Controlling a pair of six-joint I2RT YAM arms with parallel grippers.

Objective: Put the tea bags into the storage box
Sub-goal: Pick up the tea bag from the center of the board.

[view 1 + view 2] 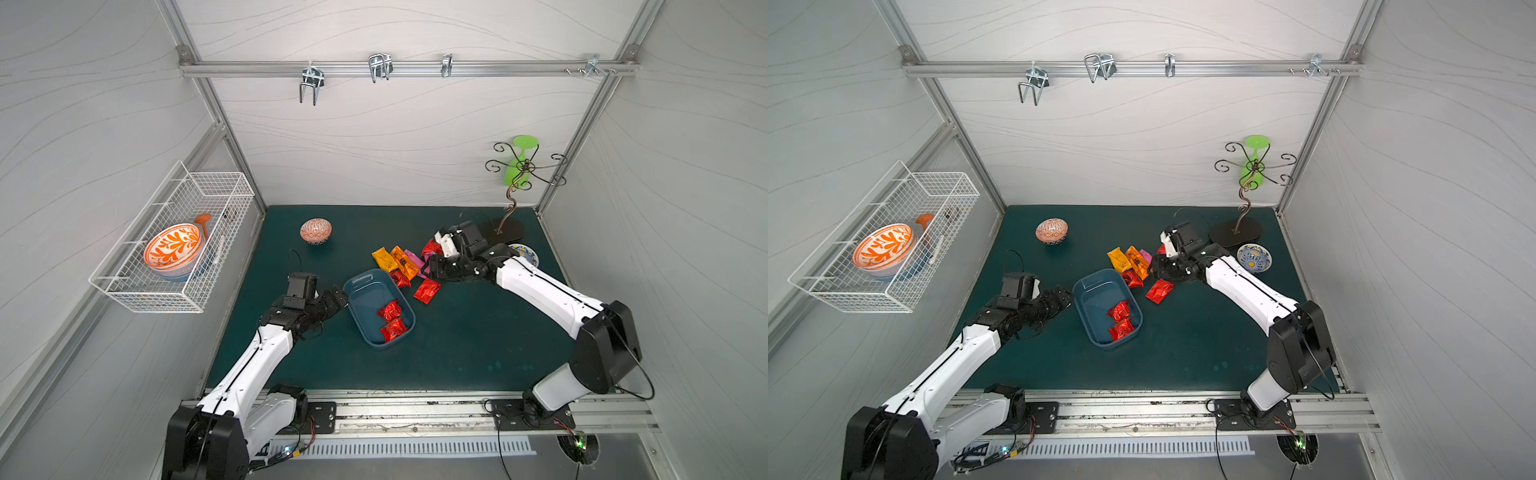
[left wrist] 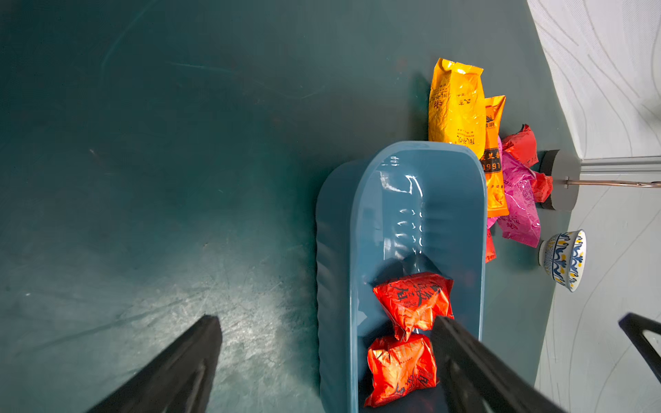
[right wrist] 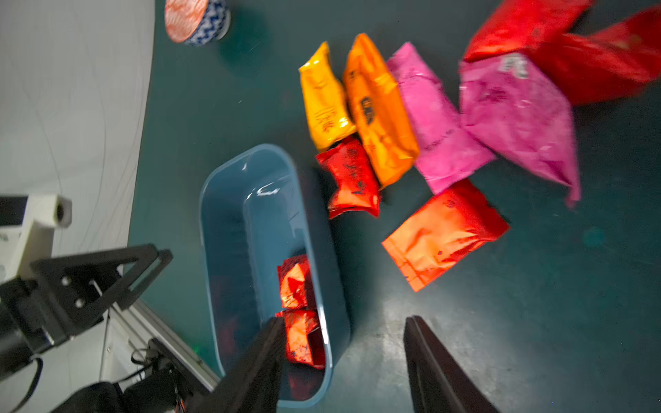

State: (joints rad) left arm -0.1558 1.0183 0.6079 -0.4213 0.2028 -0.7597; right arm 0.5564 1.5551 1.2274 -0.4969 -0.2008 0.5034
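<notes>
currently 2 red tea bags lie inside the blue storage box.

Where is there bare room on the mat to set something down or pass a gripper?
Bare: the front strip of mat between the storage box and the front rail, and the patch between the orange-patterned bowl and the loose tea bags. The box's far half is empty. Crowded: off the box's far end, where they cluster by the right gripper.
</notes>
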